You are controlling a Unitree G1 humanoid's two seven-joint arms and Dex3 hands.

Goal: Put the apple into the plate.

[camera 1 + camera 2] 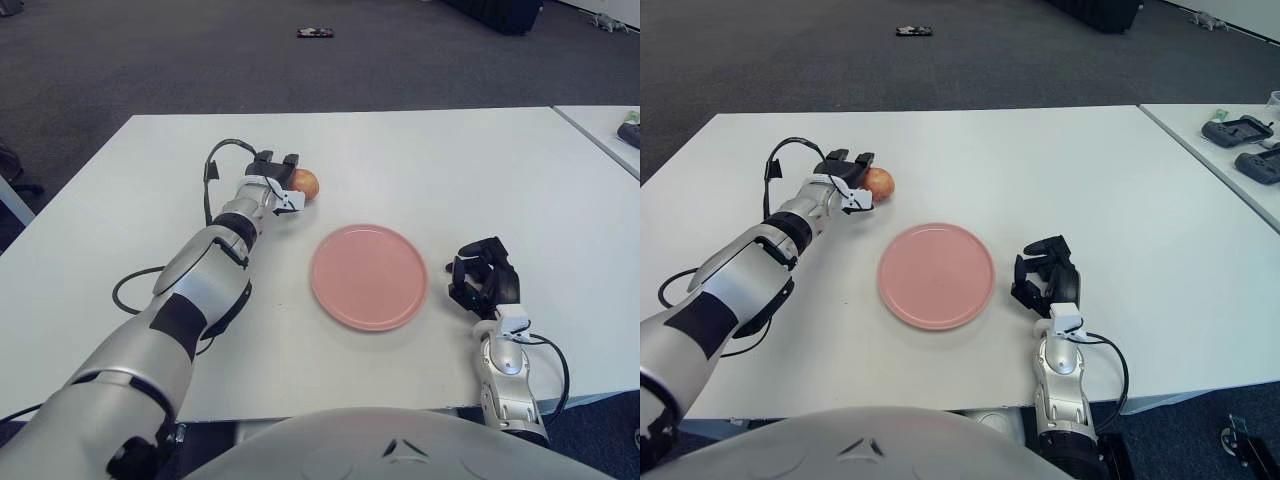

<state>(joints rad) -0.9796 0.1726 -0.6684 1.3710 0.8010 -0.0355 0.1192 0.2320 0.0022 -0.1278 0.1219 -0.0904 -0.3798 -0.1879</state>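
Apple [306, 183] just right of left hand [277, 181], fingers [290, 160] apart, plate [368, 276] nearby

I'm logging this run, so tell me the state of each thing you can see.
apple: on the table, outside the plate, against the left hand
plate: empty, flat on table
left hand: beside the apple, grasp unclear
right hand: idle, right of plate, fingers curled
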